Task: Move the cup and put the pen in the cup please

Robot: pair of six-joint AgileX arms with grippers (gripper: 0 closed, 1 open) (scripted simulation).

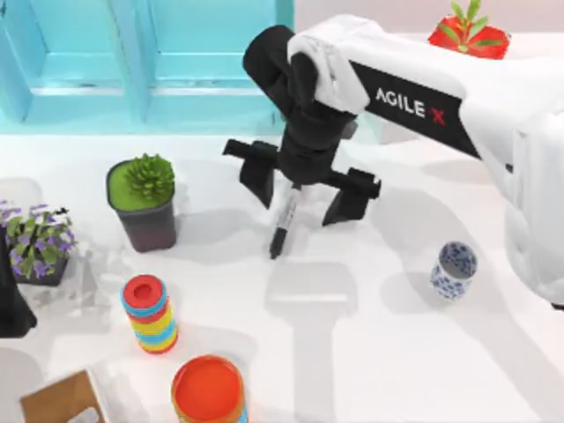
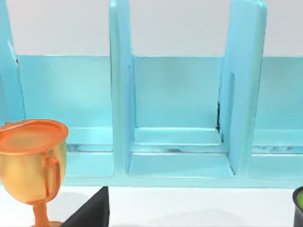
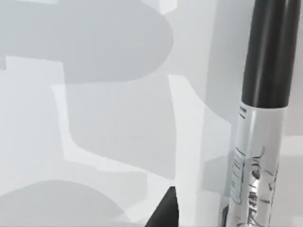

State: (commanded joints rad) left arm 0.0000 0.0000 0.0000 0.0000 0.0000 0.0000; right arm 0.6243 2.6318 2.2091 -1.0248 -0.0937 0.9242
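pens: 1 (image 1: pixel 284 225) | cups: 2 (image 1: pixel 454 270) (image 1: pixel 209 389) | potted plants: 3 (image 1: pixel 143 201) | ring stacks: 1 (image 1: pixel 149 313) | trophies: 1 (image 2: pixel 33 168)

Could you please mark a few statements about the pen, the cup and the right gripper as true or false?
1. The right gripper is above the pen with its fingers spread. True.
2. The pen is inside the cup. False: it lies on the table, apart from the cup.
3. The cup stands upright towards the table's right side. True.
4. The cup sits left of the plant pot. False: it sits far to its right.
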